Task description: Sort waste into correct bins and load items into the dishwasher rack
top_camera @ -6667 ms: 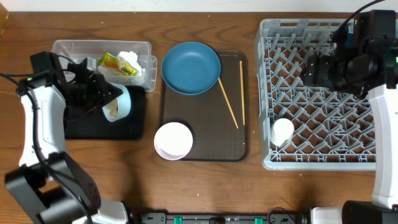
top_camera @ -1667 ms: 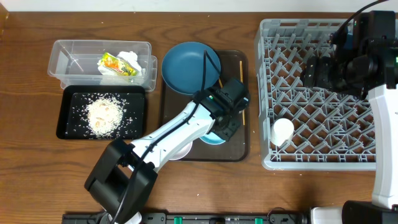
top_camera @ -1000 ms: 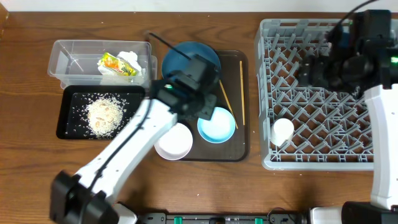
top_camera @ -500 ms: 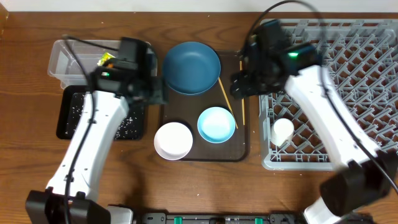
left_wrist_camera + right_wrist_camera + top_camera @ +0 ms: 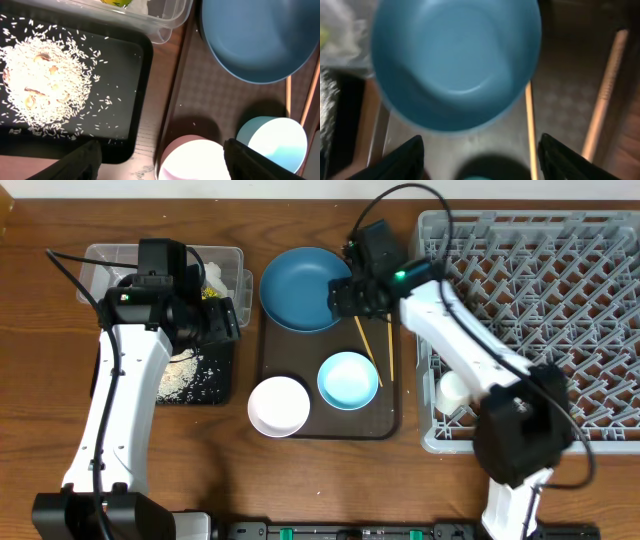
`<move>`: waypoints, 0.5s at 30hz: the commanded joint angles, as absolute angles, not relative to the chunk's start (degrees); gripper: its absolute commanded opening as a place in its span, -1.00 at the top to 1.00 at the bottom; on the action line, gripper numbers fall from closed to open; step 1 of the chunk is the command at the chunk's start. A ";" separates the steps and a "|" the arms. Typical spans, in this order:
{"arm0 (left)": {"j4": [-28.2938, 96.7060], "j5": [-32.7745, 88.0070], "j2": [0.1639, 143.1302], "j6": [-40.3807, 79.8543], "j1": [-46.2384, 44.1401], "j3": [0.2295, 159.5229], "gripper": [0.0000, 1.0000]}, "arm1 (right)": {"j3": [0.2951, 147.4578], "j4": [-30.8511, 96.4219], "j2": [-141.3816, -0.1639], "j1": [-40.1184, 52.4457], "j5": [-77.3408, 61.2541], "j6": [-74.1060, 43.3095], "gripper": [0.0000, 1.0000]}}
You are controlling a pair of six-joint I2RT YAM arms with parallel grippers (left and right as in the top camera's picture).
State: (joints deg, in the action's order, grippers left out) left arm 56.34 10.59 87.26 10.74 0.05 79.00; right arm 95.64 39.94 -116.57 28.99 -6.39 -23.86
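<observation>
On the brown tray (image 5: 330, 423) lie the dark blue plate (image 5: 300, 285), light blue bowl (image 5: 349, 380), white bowl (image 5: 279, 406) and two chopsticks (image 5: 368, 352). A white cup (image 5: 455, 391) sits in the grey rack (image 5: 530, 320). Rice scraps (image 5: 42, 90) cover the black tray (image 5: 200, 385); the wrapper (image 5: 117, 2) is in the clear tub (image 5: 100, 265). My left gripper (image 5: 218, 322) (image 5: 167, 161) hangs open and empty between black tray and brown tray. My right gripper (image 5: 342, 295) (image 5: 482, 162) is open and empty over the plate's (image 5: 455, 60) right edge, beside a chopstick (image 5: 531, 130).
The rack fills the right side of the table, its left wall close to the brown tray. The clear tub and black tray sit one behind the other at the left, the left arm partly covering both. Bare wood runs along the front edge.
My left arm pulled back left from the brown tray, leaving the light blue bowl there, and its jaws opened wider. My right arm swung from the rack to over the plate.
</observation>
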 commanded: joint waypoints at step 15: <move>56.51 10.94 86.80 11.05 0.25 80.07 -0.78 | 95.81 35.94 -126.72 29.67 1.58 -36.14 0.79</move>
